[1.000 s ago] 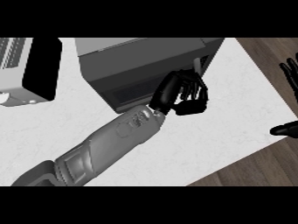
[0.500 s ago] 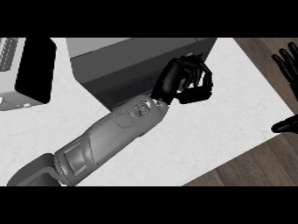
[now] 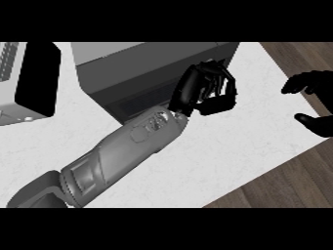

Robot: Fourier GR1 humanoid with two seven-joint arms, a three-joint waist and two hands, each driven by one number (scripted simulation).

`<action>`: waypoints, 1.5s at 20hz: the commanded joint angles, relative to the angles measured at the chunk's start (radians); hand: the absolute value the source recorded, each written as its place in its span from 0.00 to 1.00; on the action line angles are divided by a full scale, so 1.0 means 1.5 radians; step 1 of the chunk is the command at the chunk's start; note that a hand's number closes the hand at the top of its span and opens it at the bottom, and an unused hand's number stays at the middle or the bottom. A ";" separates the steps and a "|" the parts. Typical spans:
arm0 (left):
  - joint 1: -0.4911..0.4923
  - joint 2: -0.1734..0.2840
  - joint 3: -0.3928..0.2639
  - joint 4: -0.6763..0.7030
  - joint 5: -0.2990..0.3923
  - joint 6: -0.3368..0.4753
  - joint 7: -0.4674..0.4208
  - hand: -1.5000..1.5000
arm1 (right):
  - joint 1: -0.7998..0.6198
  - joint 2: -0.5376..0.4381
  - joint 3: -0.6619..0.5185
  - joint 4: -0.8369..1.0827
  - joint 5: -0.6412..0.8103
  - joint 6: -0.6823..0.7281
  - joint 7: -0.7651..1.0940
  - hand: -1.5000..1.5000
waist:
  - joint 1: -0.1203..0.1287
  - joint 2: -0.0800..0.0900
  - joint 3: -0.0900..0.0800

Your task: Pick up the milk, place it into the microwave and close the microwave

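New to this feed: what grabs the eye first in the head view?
The long grey forearm running diagonally from lower left, ending in the left hand with curled fingers against the dark front of the microwave at top centre. Next, the right hand at the right edge, over the counter's corner. At far left stands a pale appliance with a black panel. No milk is visible.

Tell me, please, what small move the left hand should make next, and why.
Probably push on toward the microwave to finish shutting it. The left hand, fingers curled, sits against the microwave's dark front at its right end, no milk shows outside, and the right hand rests open at the view's right edge.
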 commanded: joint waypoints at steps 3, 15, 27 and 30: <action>-0.035 -0.016 0.000 0.029 0.014 -0.002 0.004 1.00 | -0.012 -0.008 0.044 -0.062 -0.006 0.091 -0.024 1.00 | -0.025 0.003 0.002; -0.032 -0.016 -0.002 0.028 0.026 0.042 -0.008 1.00 | 0.002 -0.009 0.084 -0.159 -0.041 0.087 0.023 1.00 | -0.049 0.003 0.003; -0.024 -0.015 -0.003 0.024 0.035 0.074 -0.018 1.00 | 0.020 -0.011 0.104 -0.230 -0.072 0.081 0.057 1.00 | -0.059 0.005 0.003; 0.010 -0.016 0.025 0.045 0.083 0.092 0.038 1.00 | 0.042 -0.034 0.159 -0.243 -0.065 0.119 0.105 1.00 | -0.031 0.016 -0.001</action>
